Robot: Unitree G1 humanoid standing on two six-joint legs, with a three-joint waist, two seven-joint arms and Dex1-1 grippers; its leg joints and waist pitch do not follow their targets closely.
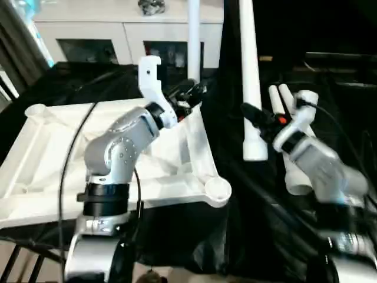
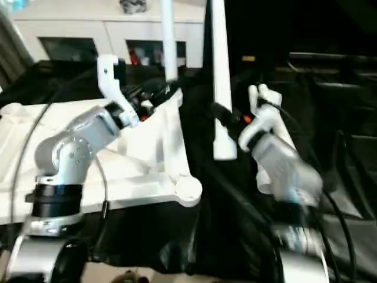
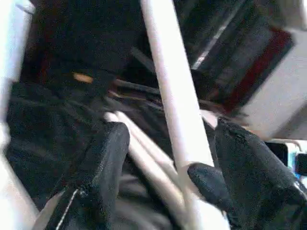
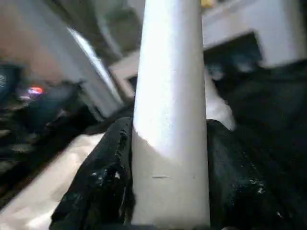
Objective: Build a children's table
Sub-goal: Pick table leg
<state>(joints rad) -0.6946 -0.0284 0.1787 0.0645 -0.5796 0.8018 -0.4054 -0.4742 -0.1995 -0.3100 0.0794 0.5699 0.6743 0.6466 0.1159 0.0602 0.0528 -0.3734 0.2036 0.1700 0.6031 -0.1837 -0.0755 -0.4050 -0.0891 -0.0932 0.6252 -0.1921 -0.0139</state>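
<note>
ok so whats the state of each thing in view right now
tabletop: underside up, near right corner socket empty
held leg: upright, clamped in the right end effector
fitted leg: standing upright at the far right corner
spare legs: lying on black cloth
left end effector: open beside the fitted leg

White tapered leg [image 4: 170, 139] stands clamped between two black fingers [image 4: 103, 187] of right gripper [image 4: 169, 191]; white cabinet [image 4: 249, 40] behind.
</note>
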